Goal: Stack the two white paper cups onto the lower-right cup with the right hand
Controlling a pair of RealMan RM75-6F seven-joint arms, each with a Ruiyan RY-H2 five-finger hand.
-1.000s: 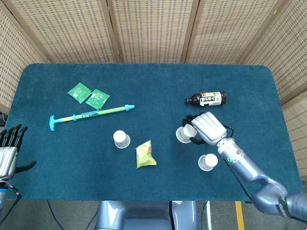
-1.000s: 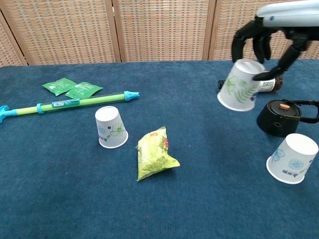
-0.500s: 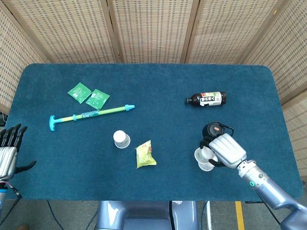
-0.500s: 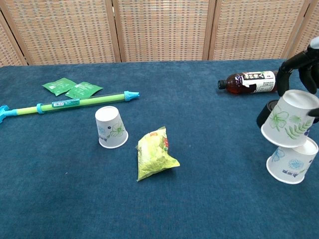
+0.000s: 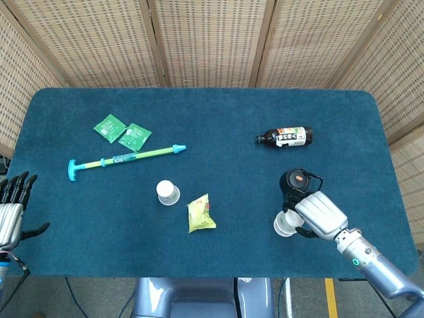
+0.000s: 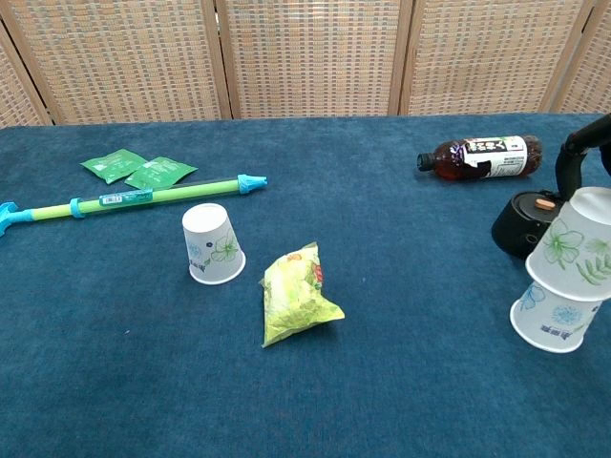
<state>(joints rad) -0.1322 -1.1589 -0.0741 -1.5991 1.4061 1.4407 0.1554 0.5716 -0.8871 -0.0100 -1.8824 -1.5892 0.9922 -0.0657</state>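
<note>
Two white paper cups with leaf prints meet at the lower right. The lower-right cup [image 6: 552, 322] stands upside down on the cloth. My right hand [image 5: 320, 214] holds a second cup [image 6: 579, 250], tilted a little, with its rim over the top of that cup. In the head view the hand hides only part of the cups. Dark fingers [image 6: 570, 162] arch above the held cup. A third cup [image 5: 167, 193] [image 6: 212, 244] stands upside down left of centre. My left hand [image 5: 13, 205] is at the left edge, fingers spread, holding nothing.
A black round flask [image 5: 296, 179] [image 6: 531, 222] lies just behind the stacked cups. A brown bottle [image 5: 285, 137] [image 6: 477, 157] lies further back. A yellow-green snack bag [image 5: 201, 213] is near the third cup. Two green sachets [image 5: 122, 131] and a green-blue stick toy [image 5: 126, 159] lie at the back left.
My right hand carried the cup from beside the black flask down and right to the lower-right cup, then lowered it onto that cup's top. The left hand stayed still.
</note>
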